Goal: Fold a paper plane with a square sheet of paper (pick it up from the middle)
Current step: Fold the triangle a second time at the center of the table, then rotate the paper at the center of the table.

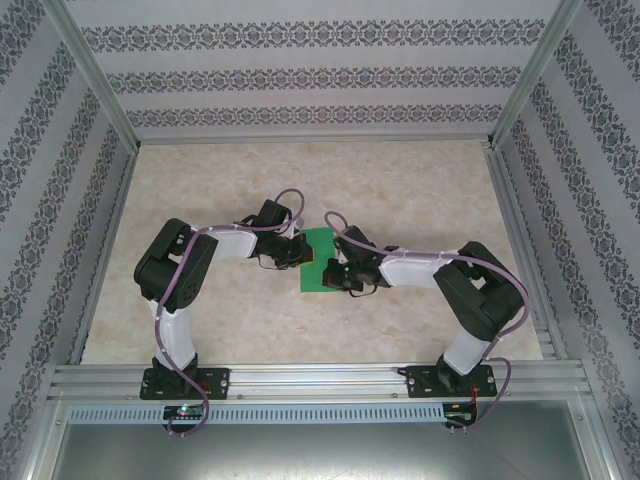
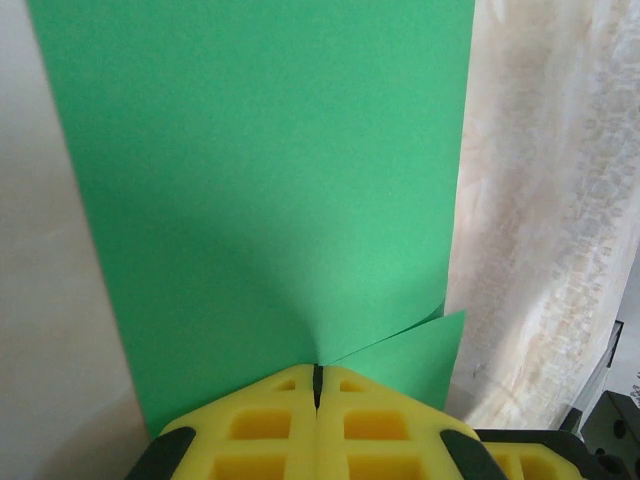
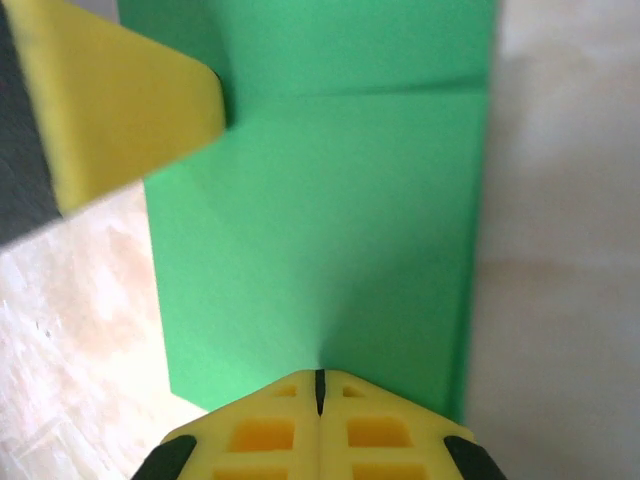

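Square sheet of paper [image 1: 320, 252] near middle of counter [image 1: 410, 190], between both arms. Sheet bright green, with crease lines and loose flap at corner [image 2: 410, 355] beside left gripper.

Left gripper [image 1: 297, 252] at sheet's left edge, fingers [image 2: 350, 420] pressed together, apparently pinching sheet edge where paper puckers into seam.

Right gripper [image 1: 338, 272] at sheet's right edge, jaws likewise closed, paper creasing toward tip [image 3: 319, 385]. Left gripper's yellow finger [image 3: 120, 100] reaches over sheet's left edge in right wrist view.
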